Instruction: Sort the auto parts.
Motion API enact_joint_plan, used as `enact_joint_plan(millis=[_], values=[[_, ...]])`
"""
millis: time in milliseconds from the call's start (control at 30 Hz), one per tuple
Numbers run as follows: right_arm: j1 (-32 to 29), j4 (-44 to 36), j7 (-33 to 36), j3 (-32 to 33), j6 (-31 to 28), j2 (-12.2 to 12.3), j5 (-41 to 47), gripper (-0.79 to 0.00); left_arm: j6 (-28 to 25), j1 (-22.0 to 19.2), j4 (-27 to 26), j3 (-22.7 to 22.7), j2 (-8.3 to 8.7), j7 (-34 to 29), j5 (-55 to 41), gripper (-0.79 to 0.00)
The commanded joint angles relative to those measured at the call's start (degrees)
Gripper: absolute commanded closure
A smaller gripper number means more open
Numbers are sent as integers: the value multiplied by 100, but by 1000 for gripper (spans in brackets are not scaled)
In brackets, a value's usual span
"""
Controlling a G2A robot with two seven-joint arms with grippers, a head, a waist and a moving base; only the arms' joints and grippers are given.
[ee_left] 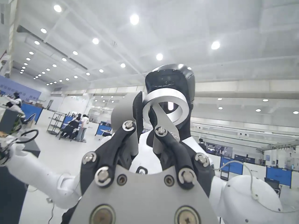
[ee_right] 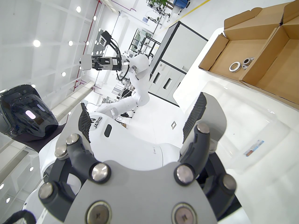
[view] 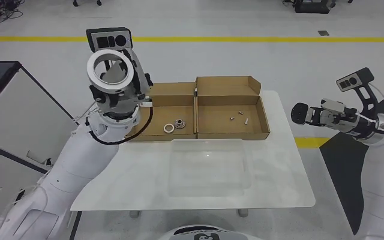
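White table [view: 282, 177] w/ dark-framed cabinet [view: 27, 111] beside it, yellow floor line [view: 240, 39] behind.

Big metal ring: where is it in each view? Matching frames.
Top view: big metal ring upper left, facing the camera.
Left wrist view: ring close up, clamped by one wall.
Right wrist view: ring not clearly visible.
Shared landmark: left gripper, shut on it.
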Motion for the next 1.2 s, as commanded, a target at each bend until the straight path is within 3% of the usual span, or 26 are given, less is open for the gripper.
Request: enact_joint_plan(millis=[0,200,567,733,900,1167], values=[[0,0,0,0,0,0,0,-785,23,38,-4,-61,-43,-63,-272,0],[0,0,0,0,0,0,0,-785,201,81,127,-233,-140,-305,-372,0],[0,0,0,0,0,0,0,-785,424,61,440,-470,-215,-46,1938,0],[0,0,0,0,0,0,0,-785,456,121,391,-517,-260,170,2418,0],[0,0,0,0,0,0,0,-785,360,208,275,-495,-338,345,1971,0],[0,0,0,0,0,0,0,-785,350,256,256,-557,-461,3,790,0]])
